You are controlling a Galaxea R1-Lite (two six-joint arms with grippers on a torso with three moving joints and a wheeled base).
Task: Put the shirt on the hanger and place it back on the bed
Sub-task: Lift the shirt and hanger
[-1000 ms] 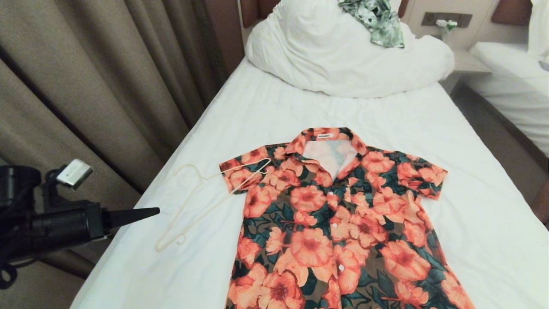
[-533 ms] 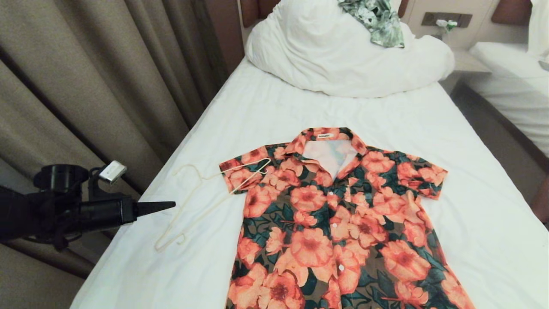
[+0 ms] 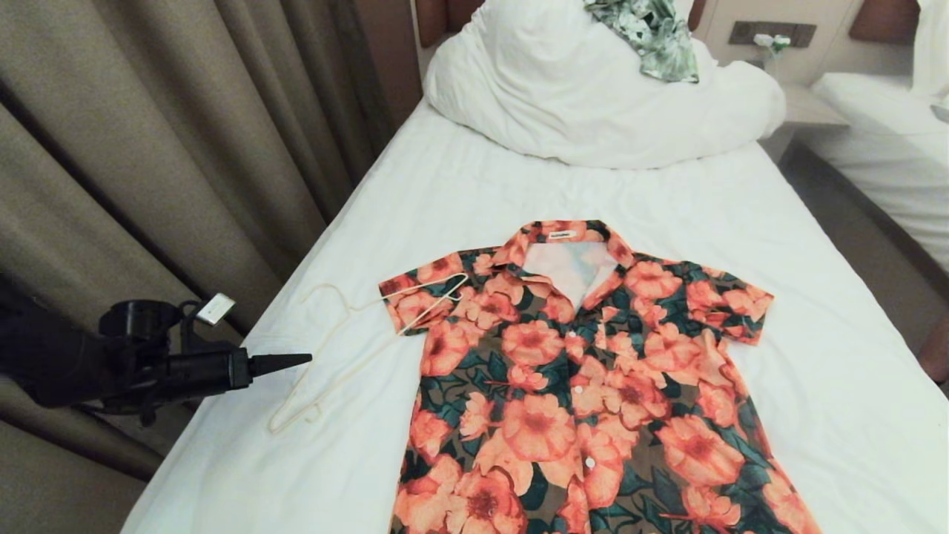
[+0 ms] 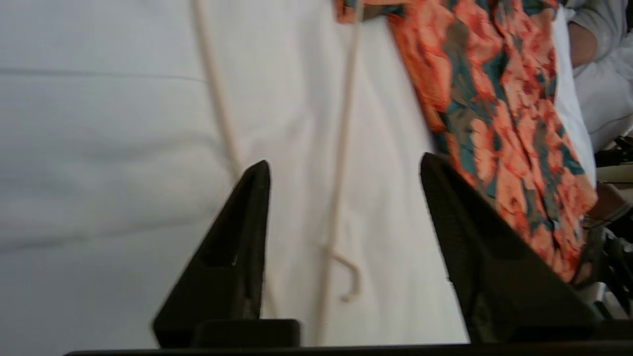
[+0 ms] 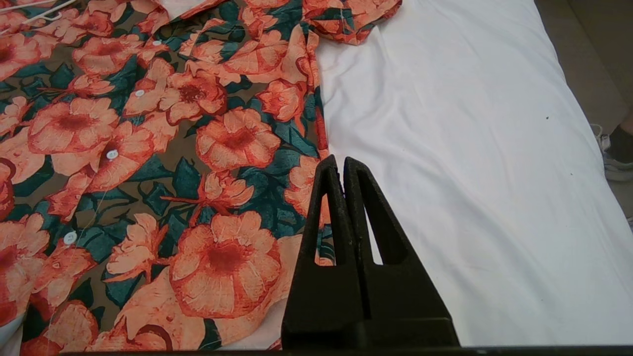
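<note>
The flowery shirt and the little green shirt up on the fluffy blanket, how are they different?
The flowery shirt is orange-pink with dark green leaves; the green shirt is green and white. The flowery shirt lies spread flat on the sheet of the bed; the green shirt sits crumpled on the bunched blanket. The flowery shirt shows much bigger here, and a hanger touches its sleeve; nothing like that is by the green shirt. Both have plant prints and rest on the same bed.

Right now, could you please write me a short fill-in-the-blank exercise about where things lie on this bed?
1. The shirt lies flat on the bed with its collar toward the ____.
2. One end of the hanger rests on the shirt's ____.
3. The left gripper has its fingers ____.
4. The right gripper is ____.

Missing words: duvet; sleeve; open; shut
</note>
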